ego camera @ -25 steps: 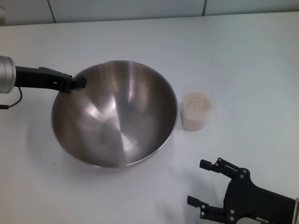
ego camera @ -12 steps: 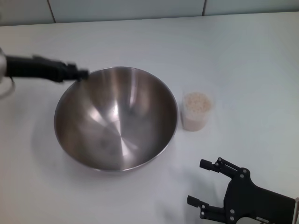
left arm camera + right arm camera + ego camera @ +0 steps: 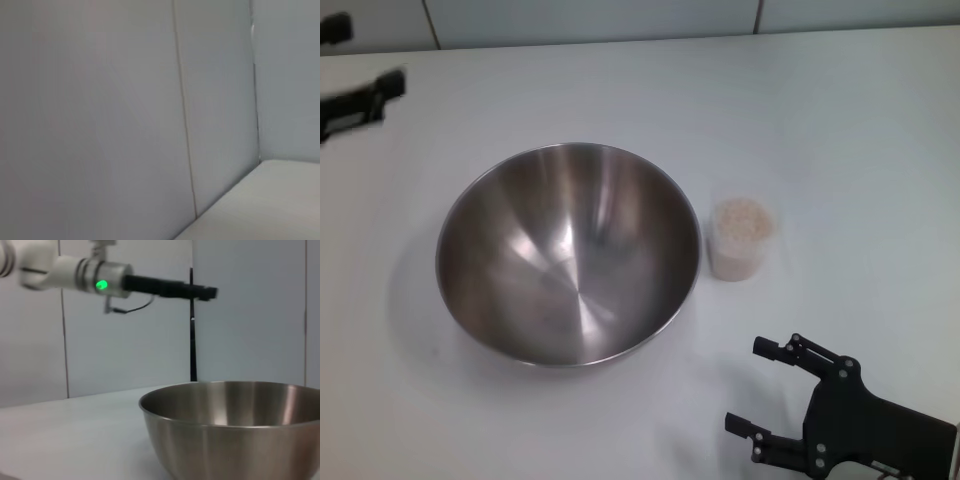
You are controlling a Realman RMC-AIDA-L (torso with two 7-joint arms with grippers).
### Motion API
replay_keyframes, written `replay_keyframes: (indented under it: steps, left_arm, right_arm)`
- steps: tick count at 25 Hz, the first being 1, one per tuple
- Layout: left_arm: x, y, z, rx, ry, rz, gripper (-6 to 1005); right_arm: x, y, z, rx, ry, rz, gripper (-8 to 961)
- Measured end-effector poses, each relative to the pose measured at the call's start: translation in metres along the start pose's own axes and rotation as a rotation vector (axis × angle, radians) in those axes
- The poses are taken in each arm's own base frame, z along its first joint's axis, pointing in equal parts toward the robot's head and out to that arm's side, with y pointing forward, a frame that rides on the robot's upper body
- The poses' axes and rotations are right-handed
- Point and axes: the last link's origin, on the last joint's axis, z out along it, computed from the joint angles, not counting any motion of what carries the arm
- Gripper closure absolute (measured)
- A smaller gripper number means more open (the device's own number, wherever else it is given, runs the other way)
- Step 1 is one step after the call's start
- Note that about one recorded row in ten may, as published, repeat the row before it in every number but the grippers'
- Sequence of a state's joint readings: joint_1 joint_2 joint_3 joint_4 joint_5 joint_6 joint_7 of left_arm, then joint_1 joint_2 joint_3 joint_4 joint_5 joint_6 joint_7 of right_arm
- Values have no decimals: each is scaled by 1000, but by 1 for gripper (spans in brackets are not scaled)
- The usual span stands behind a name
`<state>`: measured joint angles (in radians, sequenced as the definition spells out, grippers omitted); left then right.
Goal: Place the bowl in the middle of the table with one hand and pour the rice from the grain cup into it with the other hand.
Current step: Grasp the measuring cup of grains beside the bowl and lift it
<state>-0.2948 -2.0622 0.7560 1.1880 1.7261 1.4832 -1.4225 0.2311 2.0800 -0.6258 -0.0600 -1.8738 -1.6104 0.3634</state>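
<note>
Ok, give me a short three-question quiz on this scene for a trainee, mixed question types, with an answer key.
1. True or false: the large round stainless-steel mixing bowl holds rice.
2. Multiple choice: the small clear plastic grain cup stands A) inside the bowl, B) beside it on the robot's right, C) in the right claw.
3. Fill in: the black two-finger right claw, near the table's front edge, is ____.

Key
1. False; the pale rice is in the cup.
2. B
3. Open, holding nothing. The left claw is raised at the far left, clear of the bowl.
</note>
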Motion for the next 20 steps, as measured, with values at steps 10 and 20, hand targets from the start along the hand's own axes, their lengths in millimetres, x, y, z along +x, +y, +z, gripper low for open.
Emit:
replay_keyframes:
  steps: [10,20]
  left_arm:
    - [-90,68,-54,-55,147,-22,188]
    - [-149,102,-63,37,31,-96,188]
  right_arm:
    - [-1,-9,-8,91,-10,-7,173]
    - [1,-41,-22,487,-46,-35,182]
